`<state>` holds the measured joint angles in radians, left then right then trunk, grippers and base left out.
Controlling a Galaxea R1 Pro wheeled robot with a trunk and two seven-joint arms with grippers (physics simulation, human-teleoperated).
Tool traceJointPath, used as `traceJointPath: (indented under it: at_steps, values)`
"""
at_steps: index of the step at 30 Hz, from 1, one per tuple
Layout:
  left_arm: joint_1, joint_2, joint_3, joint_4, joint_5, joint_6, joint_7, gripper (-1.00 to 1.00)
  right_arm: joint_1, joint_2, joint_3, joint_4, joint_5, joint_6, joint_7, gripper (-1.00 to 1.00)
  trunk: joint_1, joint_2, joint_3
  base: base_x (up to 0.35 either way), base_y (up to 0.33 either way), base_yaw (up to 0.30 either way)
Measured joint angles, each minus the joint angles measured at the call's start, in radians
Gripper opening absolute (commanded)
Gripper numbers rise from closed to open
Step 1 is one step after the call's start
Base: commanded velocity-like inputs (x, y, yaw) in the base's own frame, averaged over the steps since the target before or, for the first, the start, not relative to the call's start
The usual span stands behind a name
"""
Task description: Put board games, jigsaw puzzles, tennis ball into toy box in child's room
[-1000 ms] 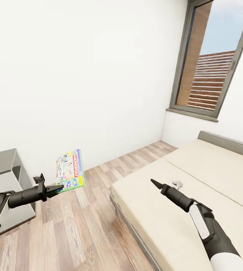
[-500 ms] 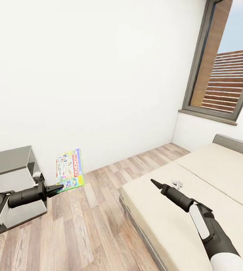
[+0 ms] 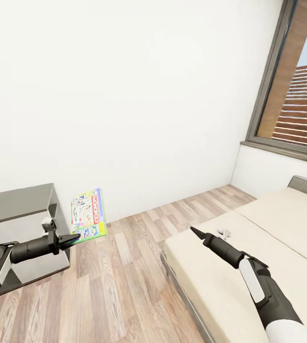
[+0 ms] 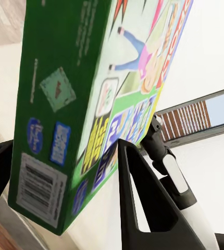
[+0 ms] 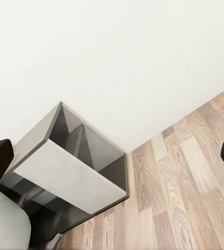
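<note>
White wall and wood-plank floor (image 3: 124, 286) have slid right across our head view since a second ago, bringing more of the dark grey side desk (image 3: 20, 202) into sight, so we judge we are turning toward the tabletop. Our left end effector (image 3: 72, 237) is clamped on the board game (image 3: 88, 215), held upright ahead of it; our right end effector (image 3: 194, 231) hangs over the bed (image 3: 267, 224), holding nothing, its opening unclear.

Left gripper (image 3: 72, 237): we see its fingers clamped on the lower edge of an upright board game (image 3: 88, 213).
Right gripper (image 3: 194, 231): we see it above the bed (image 3: 267, 224).
Worktop (image 3: 17, 202): dark grey, beside the wall.
</note>
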<state>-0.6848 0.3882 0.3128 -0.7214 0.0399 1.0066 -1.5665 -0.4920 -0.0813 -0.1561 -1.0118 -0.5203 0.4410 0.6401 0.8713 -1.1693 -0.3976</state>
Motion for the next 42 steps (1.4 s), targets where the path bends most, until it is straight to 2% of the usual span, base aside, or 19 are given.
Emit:
traceJointPath:
  at_steps: [12, 17, 26, 37, 42]
  values:
    - [0.000, 0.001, 0.003, 0.000, 0.001, 0.000, 0.000, -1.00, 0.000, 0.000, 0.000, 0.001, -0.001, 0.000, 0.000, 1.00, 0.000, 0.000, 0.007, 0.016, 0.006, 0.267]
    - [0.000, 0.001, 0.018, 0.000, 0.000, 0.000, 0.000, -1.00, 0.000, 0.000, 0.001, 0.001, -0.002, 0.000, -0.030, 1.00, -0.019, 0.035, 0.026, 0.000, 0.000, 0.229]
    - [0.000, 0.005, 0.021, 0.000, 0.002, 0.000, 0.000, -1.00, 0.000, 0.001, 0.001, 0.001, -0.003, 0.000, -0.042, 1.00, -0.053, 0.098, 0.055, 0.000, 0.000, 0.070]
    - [0.000, 0.005, 0.020, 0.000, 0.001, 0.000, 0.000, -1.00, 0.000, 0.020, 0.001, 0.002, 0.000, 0.000, -0.043, 1.00, -0.095, 0.175, 0.089, 0.000, 0.000, 0.266]
    - [0.000, 0.003, 0.020, 0.000, 0.000, 0.000, 0.000, -1.00, 0.000, 0.022, 0.001, 0.002, 0.000, 0.000, -0.043, 1.00, -0.096, 0.175, 0.090, 0.000, 0.000, 0.289]
